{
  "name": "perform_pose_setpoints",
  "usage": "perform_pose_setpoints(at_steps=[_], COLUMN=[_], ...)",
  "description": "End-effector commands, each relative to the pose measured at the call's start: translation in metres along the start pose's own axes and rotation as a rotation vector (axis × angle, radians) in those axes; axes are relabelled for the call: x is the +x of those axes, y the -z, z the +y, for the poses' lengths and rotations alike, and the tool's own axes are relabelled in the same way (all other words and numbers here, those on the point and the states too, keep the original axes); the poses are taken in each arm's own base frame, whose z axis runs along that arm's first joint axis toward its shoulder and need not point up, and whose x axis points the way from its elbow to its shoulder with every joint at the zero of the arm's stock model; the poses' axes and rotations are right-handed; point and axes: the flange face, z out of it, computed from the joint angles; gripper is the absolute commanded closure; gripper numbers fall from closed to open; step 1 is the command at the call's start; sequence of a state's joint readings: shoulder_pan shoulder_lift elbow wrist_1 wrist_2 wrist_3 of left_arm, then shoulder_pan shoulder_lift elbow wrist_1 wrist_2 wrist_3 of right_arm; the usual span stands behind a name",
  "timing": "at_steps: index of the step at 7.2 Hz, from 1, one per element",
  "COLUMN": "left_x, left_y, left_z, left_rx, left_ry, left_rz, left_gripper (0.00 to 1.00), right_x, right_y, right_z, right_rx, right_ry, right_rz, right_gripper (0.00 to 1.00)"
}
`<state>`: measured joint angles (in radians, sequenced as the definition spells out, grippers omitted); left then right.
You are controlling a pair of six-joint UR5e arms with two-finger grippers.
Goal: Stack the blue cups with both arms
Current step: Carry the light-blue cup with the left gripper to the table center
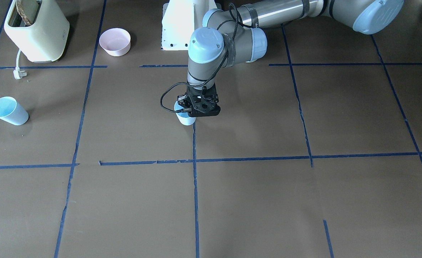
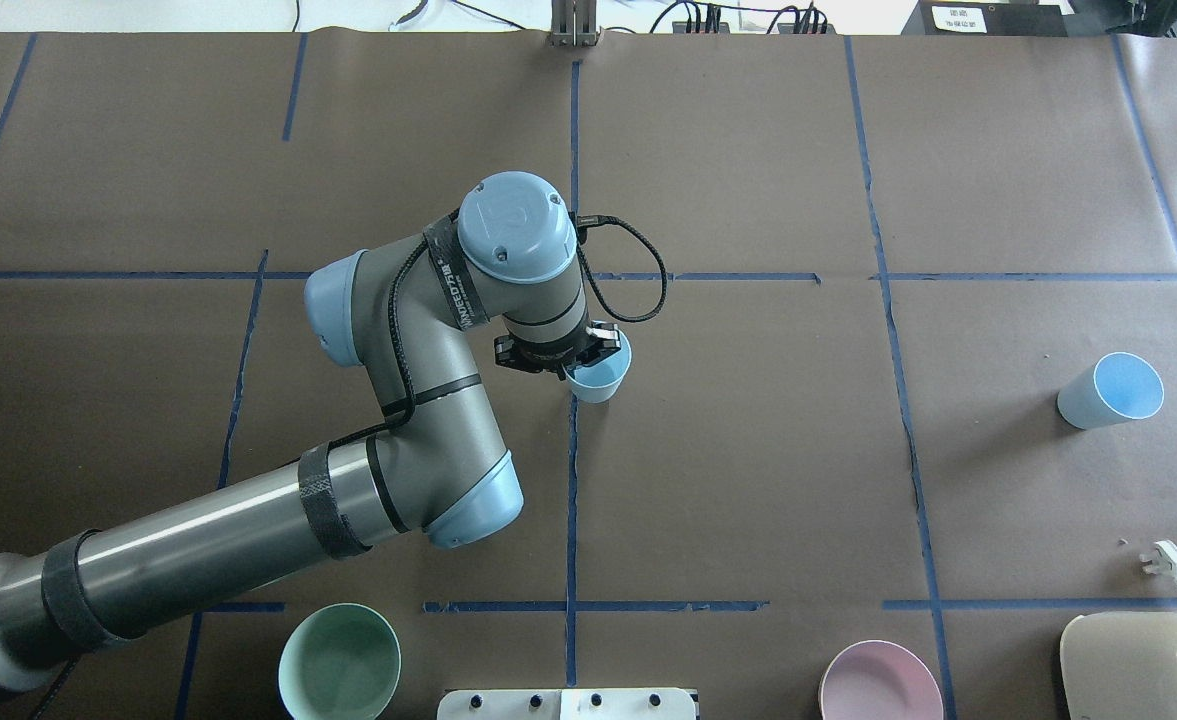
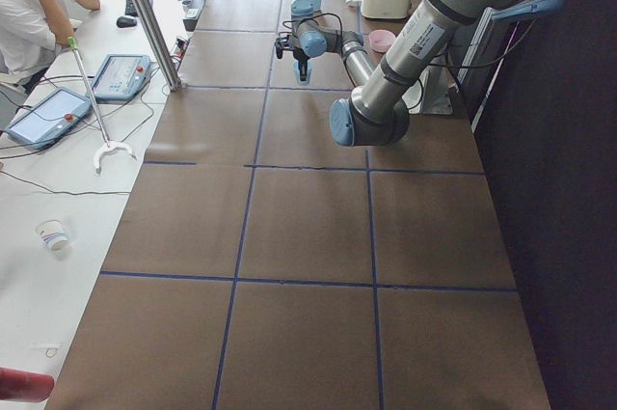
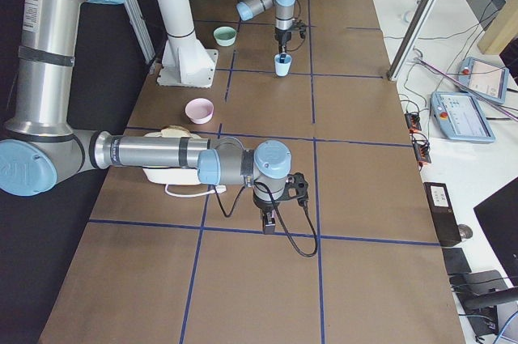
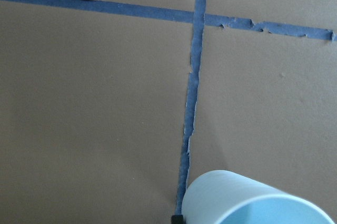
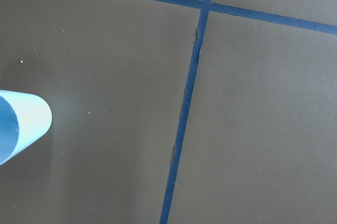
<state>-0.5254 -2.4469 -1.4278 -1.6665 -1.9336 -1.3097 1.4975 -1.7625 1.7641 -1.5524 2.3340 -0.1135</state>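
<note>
From the front-facing camera we are seeing the left arm [image 1: 211, 53] reaching to the middle of the table [image 1: 268, 200]. Its left gripper [image 1: 192, 114] is pointing down at the rim of the middle cup [image 1: 186, 121], which is standing just beside a blue tape line. The second cup [image 1: 9, 111] is sitting well apart at that view's left edge, with a cream toaster [image 1: 37, 32] and a pink bowl [image 1: 115, 42] nearer the robot. From overhead we are finding the pincer's tips right at the middle cup's rim, yet we cannot tell whether they are pinching the wall or standing apart; a green bowl [image 2: 339, 660] is lying near the robot's base. From the left end we are watching the near arm keeping its gripper low on that cup, while the second cup is standing farther along, near the toaster. From the right end the right arm [image 4: 162, 152] is stretching low across the table, its right gripper [image 4: 268, 227] pointing down near a tape line; we cannot tell how its pincer is set. The left wrist camera is showing the middle cup's rim and outer wall at the bottom edge, beside the tape. The right wrist camera is catching the second cup at its left edge.
</note>
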Motion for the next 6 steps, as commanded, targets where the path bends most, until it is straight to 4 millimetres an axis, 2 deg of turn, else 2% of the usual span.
perform_pose_setpoints(at_steps=[1,2,3,4,5,6], left_x=[-0.018,-0.02,-0.022,-0.02,-0.048,-0.1], left_y=[-0.01,-0.012,-0.012,0.013,0.052,0.095], left_z=[-0.006,-0.006,-0.006,-0.011,-0.04,-0.055], left_rx=[-0.002,-0.003,-0.003,0.013,-0.031,-0.063], left_ry=[-0.026,-0.03,-0.029,-0.031,-0.027,-0.065], left_rz=[-0.025,-0.029,-0.029,-0.001,0.003,0.008], left_gripper=[0.93,0.24,0.0,0.0,0.0,0.0], right_x=[-0.001,-0.002,-0.003,-0.005,-0.007,-0.009], right_y=[0.0,0.001,0.002,0.005,0.006,0.008], right_z=[0.0,-0.002,-0.004,-0.006,-0.008,-0.01], right_rx=[0.0,0.005,0.007,0.02,0.04,0.055], right_ry=[0.0,0.005,0.007,0.019,0.039,0.055], right_rz=[-0.005,-0.006,-0.008,-0.006,-0.008,-0.008], right_gripper=[0.0,0.0,0.0,0.0,0.0,0.0])
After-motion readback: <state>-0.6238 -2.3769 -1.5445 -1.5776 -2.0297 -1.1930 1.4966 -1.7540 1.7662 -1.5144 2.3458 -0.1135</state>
